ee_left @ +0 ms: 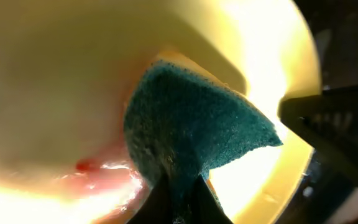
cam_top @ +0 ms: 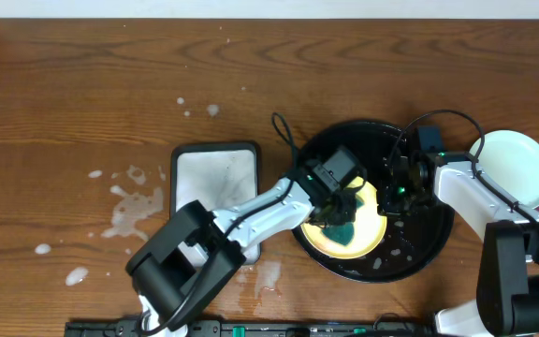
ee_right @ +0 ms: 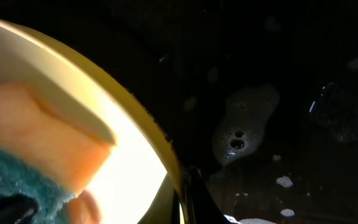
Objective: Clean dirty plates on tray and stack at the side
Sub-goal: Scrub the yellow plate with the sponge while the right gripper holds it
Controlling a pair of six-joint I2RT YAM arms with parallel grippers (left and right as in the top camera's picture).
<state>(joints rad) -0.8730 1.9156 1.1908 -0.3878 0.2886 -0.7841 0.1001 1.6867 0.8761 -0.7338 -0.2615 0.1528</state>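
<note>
Wet patches dot the wooden surface (cam_top: 82,84) beside a white sponge tray (cam_top: 215,173). Over the black tray (cam_top: 419,253), the left gripper (cam_top: 342,213) has its fingers (ee_left: 157,199) clamped tight on a teal sponge (ee_left: 191,130), which is pressed to the yellow plate (cam_top: 368,234) near a red smear (ee_left: 82,165). The right gripper (cam_top: 393,192) pinches that plate's rim, one finger (ee_right: 194,196) against the edge. Suds (ee_right: 244,124) fleck the tray floor. A pale plate (cam_top: 517,168) sits just beside the tray, far right.
</note>
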